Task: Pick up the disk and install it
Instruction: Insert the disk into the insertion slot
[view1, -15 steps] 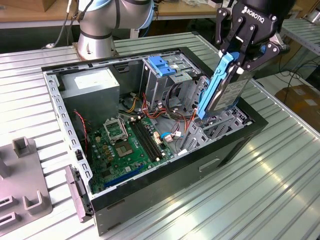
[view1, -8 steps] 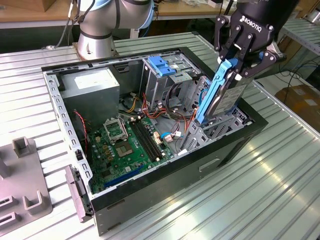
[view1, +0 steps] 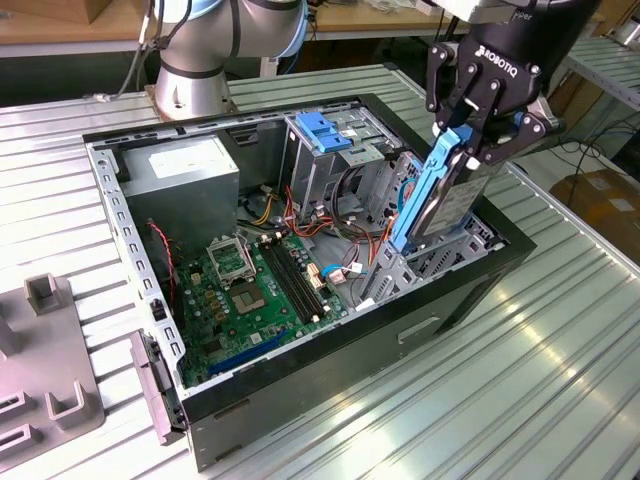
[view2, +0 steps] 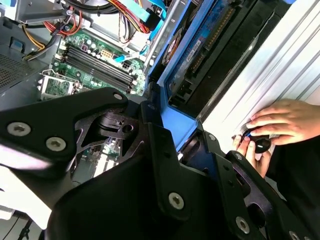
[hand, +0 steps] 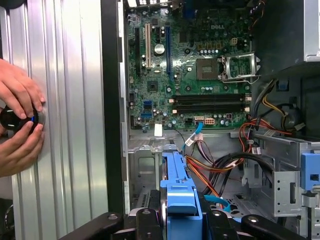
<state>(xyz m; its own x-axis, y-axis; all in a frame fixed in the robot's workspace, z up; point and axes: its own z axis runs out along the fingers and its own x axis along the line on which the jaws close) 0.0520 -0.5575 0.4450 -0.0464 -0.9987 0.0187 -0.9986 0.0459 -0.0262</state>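
End effector (view1: 478, 138) tight on tilted disk (view1: 437, 200)

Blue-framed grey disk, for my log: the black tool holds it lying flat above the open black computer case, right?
Not flat: in the exterior view the black tool holds the blue-framed grey disk steeply tilted above the open black computer case.

Place: robotics lab | ribbed metal bench (view1: 560, 380) | opened computer case (view1: 300, 388) | cardboard boxes (view1: 605, 195)
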